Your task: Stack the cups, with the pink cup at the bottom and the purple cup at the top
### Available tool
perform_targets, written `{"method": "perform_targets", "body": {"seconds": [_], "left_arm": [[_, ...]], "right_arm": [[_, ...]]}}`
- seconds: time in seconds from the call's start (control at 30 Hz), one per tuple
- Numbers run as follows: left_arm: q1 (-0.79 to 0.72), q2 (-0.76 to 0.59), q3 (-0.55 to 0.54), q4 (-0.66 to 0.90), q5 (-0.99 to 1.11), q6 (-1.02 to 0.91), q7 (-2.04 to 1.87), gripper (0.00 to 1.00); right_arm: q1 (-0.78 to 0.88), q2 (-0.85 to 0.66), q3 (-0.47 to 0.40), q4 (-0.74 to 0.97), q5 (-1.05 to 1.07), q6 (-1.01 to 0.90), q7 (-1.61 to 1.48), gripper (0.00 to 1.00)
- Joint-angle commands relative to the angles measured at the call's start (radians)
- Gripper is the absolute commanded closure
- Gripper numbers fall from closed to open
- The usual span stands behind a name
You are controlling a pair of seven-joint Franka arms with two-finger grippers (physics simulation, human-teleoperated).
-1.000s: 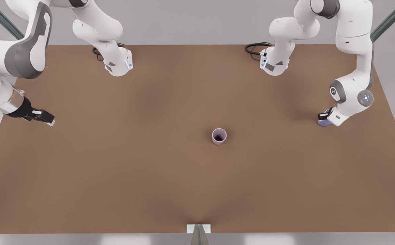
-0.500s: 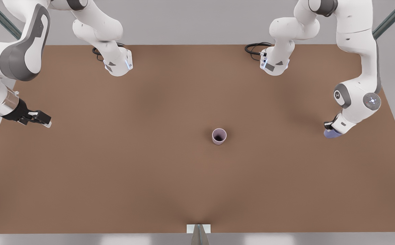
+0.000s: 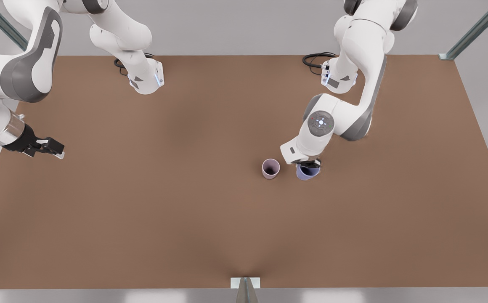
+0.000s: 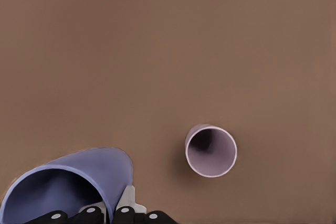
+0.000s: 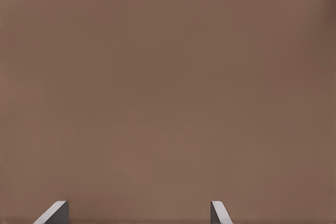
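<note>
Purple cup point(image 3: 307, 171) was pinched at its rim in your left gripper point(image 3: 308, 165), one finger inside the mouth and one outside, as the left wrist view showed it point(image 4: 68, 187) tilted close under the camera. It hung just beside the pink cup point(image 3: 271, 168), on the front view's right of it, the two apart and not touching. Whether it was lifted clear of the table point(image 3: 143, 210) you could not tell for sure, though it leaned as if carried. The pink cup stood upright and open near the middle of the table, its dark inside empty point(image 4: 211, 150). Your right gripper point(image 3: 52, 148) waited over the table's edge at the front view's left, well apart from both cups, its fingers point(image 5: 55, 212) spread with nothing between them. By my reckoning the pickup was done; what remained was to bring the purple cup over the pink one, straighten it, lower it in and let go.
</note>
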Motion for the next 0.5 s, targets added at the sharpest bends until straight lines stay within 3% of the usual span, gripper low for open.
{"method": "perform_targets", "body": {"seconds": [0.0, 0.23, 0.47], "left_arm": [[-0.049, 0.037, 0.000, 0.050, -0.020, -0.066, -0.558, 0.79], [-0.184, 0.125, 0.003, 0.124, -0.004, -0.037, -0.656, 0.79], [-0.190, 0.154, 0.004, 0.116, 0.044, -0.006, -0.656, 0.79]], "right_arm": [[0.002, -0.001, 0.000, 0.000, -0.001, 0.001, -0.030, 0.00], [0.002, -0.001, 0.000, 0.000, 0.001, 0.001, -0.030, 0.00], [0.002, -0.001, 0.000, 0.000, 0.002, 0.001, -0.030, 0.00]]}}
